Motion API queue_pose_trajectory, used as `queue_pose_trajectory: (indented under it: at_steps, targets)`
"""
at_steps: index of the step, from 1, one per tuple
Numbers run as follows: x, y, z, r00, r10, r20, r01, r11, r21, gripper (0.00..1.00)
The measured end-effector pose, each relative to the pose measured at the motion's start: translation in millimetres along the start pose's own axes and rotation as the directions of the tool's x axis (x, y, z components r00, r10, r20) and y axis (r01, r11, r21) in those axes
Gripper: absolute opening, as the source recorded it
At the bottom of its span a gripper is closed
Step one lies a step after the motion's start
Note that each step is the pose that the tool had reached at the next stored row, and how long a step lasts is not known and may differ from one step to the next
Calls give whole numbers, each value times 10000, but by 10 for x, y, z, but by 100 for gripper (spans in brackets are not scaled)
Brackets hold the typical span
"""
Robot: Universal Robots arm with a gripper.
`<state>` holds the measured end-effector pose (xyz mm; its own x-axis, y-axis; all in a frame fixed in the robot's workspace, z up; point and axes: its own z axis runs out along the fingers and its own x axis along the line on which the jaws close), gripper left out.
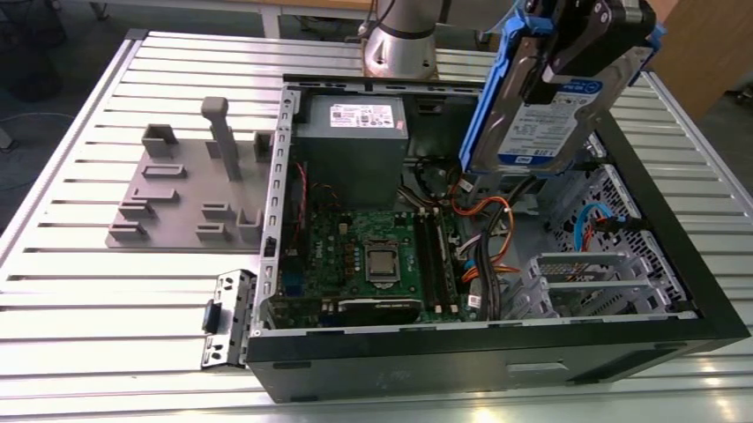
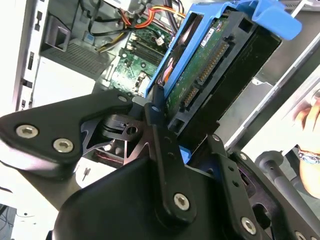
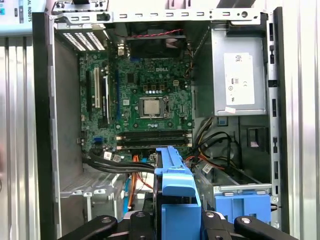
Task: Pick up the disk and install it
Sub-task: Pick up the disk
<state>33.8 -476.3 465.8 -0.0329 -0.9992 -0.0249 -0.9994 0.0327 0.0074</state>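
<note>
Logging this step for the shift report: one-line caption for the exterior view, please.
The gripper holds the blue-framed disk above the open computer case on the slatted table.

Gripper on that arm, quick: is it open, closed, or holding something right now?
Gripper: closed, holding the disk up above the open computer case.
</note>
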Motion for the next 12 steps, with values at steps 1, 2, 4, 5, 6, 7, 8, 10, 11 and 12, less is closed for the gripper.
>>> queue_pose_trajectory:
  at_steps: [1,2,4,5,6,7,8,10,11,12]
  targets:
    - [19,-1,0,10000,0,0,0,10000,0,36]
    - [36,-1,0,10000,0,0,0,10000,0,36]
    - [72,-2,0,10000,0,1,0,10000,0,36]
    - [90,-3,-1,10000,0,0,0,10000,0,36]
    - [106,-3,-1,10000,0,0,0,10000,0,36]
    - [124,-4,-1,10000,0,0,0,10000,0,36]
    - [140,-5,-1,10000,0,0,0,10000,0,36]
    - [172,-6,-1,10000,0,0,0,10000,0,36]
    - [188,-6,-1,10000,0,1,0,10000,0,36]
    - [204,-7,-1,10000,0,1,0,10000,0,36]
